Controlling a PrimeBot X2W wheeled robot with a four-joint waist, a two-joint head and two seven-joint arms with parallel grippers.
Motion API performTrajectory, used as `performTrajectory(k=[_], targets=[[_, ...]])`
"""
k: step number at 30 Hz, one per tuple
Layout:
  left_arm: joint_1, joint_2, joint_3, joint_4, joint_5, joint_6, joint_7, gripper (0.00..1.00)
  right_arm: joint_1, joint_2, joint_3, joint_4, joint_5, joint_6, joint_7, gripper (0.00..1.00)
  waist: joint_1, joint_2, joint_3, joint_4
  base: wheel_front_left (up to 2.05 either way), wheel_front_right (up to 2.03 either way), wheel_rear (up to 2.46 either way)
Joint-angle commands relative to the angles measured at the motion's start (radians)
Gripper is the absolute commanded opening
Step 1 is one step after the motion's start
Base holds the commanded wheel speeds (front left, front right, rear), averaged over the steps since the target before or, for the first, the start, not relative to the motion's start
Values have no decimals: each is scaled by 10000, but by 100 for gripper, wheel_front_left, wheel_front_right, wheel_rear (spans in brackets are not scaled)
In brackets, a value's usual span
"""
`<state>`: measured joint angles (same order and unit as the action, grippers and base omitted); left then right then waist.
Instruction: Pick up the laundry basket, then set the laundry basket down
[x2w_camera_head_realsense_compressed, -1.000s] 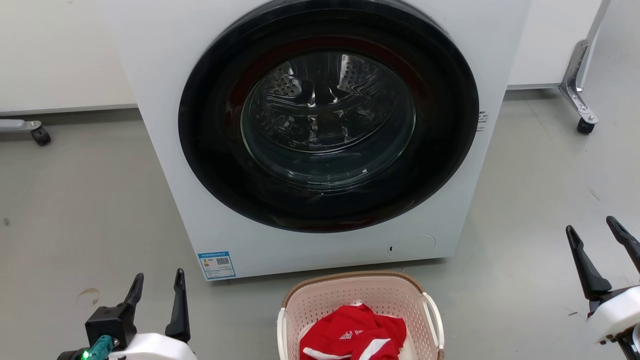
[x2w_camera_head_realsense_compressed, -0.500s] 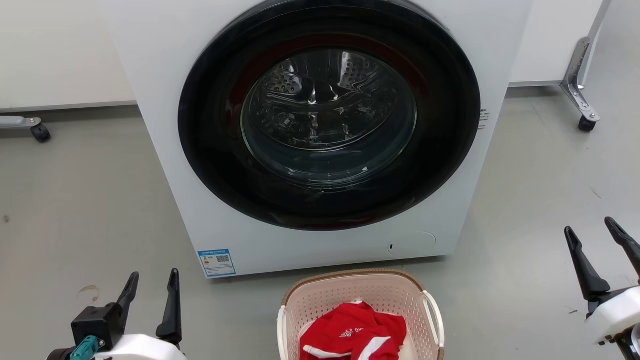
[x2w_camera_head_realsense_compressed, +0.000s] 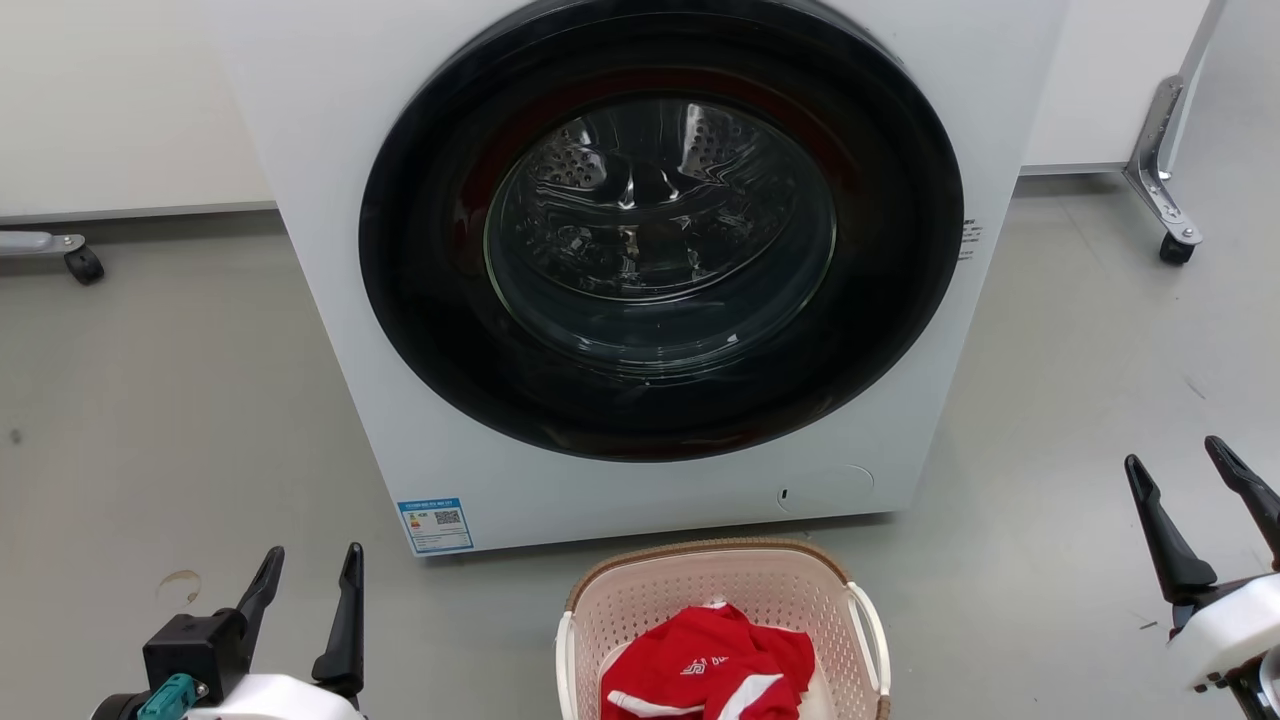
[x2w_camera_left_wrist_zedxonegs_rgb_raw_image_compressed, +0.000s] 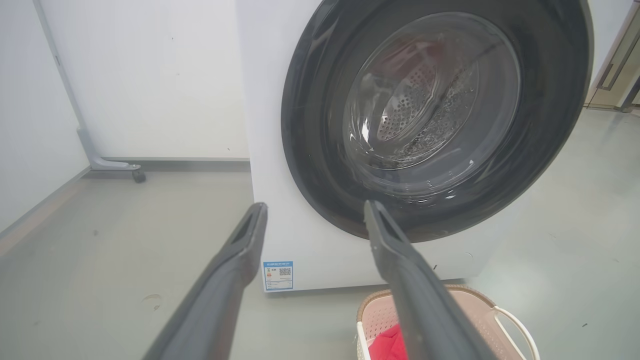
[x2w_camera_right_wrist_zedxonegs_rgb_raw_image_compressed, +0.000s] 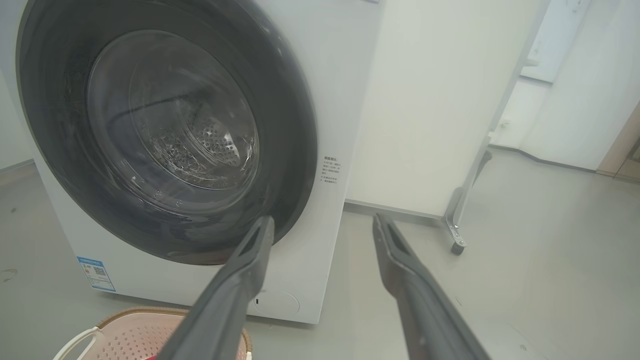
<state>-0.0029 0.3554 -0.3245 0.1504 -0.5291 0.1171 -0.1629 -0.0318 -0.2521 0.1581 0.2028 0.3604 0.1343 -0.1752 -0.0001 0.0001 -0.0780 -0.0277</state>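
While the laundry basket (x2w_camera_head_realsense_compressed: 655, 600) sits on the floor (x2w_camera_head_realsense_compressed: 150, 420) right before the washer (x2w_camera_head_realsense_compressed: 560, 500), both grippers hang open to either side of it.
The pale pink perforated basket, with its brown woven-look rim and white side handles, stands at the bottom middle of the head view, just beside the washer's base, with a red garment (x2w_camera_head_realsense_compressed: 705, 665) with white trim bunched inside. The left gripper (x2w_camera_head_realsense_compressed: 313, 552) is at the lower left, its fingers spread wide and holding nothing, well apart from the basket. The right gripper (x2w_camera_head_realsense_compressed: 1174, 455) is at the far right above bare floor, its fingers likewise wide and touching nothing. The washer's round dark door is shut, and its metal drum shows through the glass.
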Motion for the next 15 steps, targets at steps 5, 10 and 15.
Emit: performTrajectory(k=[5,10,15], targets=[[-294,287,302,-156,-138,-76,-4,100,-82,-307,160,-202,71,-36,-35,100,1,-1,22,12,0,0,0],[18,11,-121,170,-93,-75,62,0,25,121,35,126,9,0,2,0,1,-1,38,15,0,0,0],[39,-150,-55,299,-355,-129,127,0,77,293,13,222,315,-1,71,0,3,-1,55,22,0,0,0]])
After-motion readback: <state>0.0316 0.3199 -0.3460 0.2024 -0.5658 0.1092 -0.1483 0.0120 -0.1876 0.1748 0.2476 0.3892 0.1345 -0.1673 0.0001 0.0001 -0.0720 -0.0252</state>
